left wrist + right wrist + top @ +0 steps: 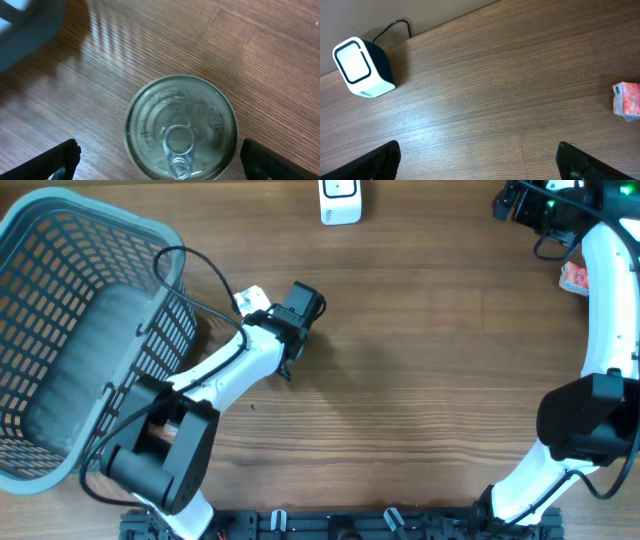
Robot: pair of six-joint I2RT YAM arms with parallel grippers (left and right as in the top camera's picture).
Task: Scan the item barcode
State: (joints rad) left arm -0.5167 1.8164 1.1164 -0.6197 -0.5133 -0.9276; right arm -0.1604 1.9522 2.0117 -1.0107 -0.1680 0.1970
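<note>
A round metal can (181,127) with a pull-tab lid stands upright on the wooden table, seen from straight above in the left wrist view. My left gripper (161,156) is open, its black fingers (60,160) spread wide on either side of the can and not touching it. From overhead the left gripper (298,310) covers the can. The white barcode scanner (340,200) sits at the table's far edge, also seen in the right wrist view (362,67). My right gripper (479,160) is open and empty over bare wood at the far right corner (520,202).
A large grey plastic basket (70,330) fills the left side, its rim close to the left arm; a blurred corner of this basket (30,25) shows in the left wrist view. A small red packet (575,277) lies near the right edge, with the same packet (627,100) in the right wrist view.
</note>
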